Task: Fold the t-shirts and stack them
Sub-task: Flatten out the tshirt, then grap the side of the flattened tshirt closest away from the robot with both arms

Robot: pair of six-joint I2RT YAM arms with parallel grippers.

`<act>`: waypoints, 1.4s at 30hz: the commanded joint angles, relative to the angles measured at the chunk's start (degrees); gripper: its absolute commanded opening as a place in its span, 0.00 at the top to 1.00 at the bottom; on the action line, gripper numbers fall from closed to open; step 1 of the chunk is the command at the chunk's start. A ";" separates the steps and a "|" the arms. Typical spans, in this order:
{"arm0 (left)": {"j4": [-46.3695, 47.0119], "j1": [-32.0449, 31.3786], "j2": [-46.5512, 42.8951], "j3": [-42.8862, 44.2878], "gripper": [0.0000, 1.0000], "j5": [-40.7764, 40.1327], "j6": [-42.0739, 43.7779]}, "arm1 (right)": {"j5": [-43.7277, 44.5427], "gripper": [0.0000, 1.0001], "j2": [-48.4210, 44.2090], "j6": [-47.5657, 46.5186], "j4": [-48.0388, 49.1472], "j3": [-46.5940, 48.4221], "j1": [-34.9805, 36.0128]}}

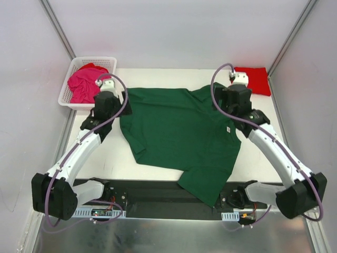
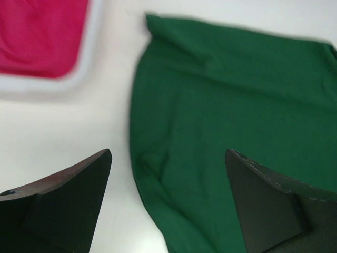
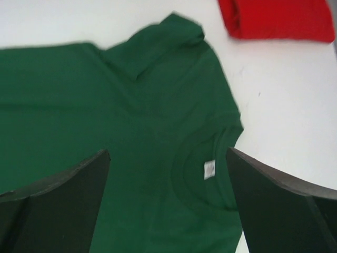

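The dark green t-shirt (image 1: pixel 179 134) lies spread flat across the middle of the table, collar and white label to the right, one sleeve hanging over the near edge. The red t-shirt (image 1: pixel 257 80) lies folded at the far right corner. The magenta t-shirt (image 1: pixel 87 81) is bunched in the white basket. My left gripper (image 1: pixel 117 101) hovers open over the green shirt's left hem (image 2: pixel 221 121). My right gripper (image 1: pixel 235 100) hovers open above the collar (image 3: pixel 205 168) and far sleeve. Neither holds anything.
The white lattice basket (image 1: pixel 68 90) stands at the far left corner, beside my left gripper. Grey walls close in on both sides. A black strip (image 1: pixel 158 192) with the arm bases runs along the near edge.
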 commanded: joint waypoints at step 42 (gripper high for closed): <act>-16.97 -29.74 -14.71 -27.62 0.43 -13.17 -44.42 | 11.32 0.04 -22.40 28.82 -27.94 -18.03 31.56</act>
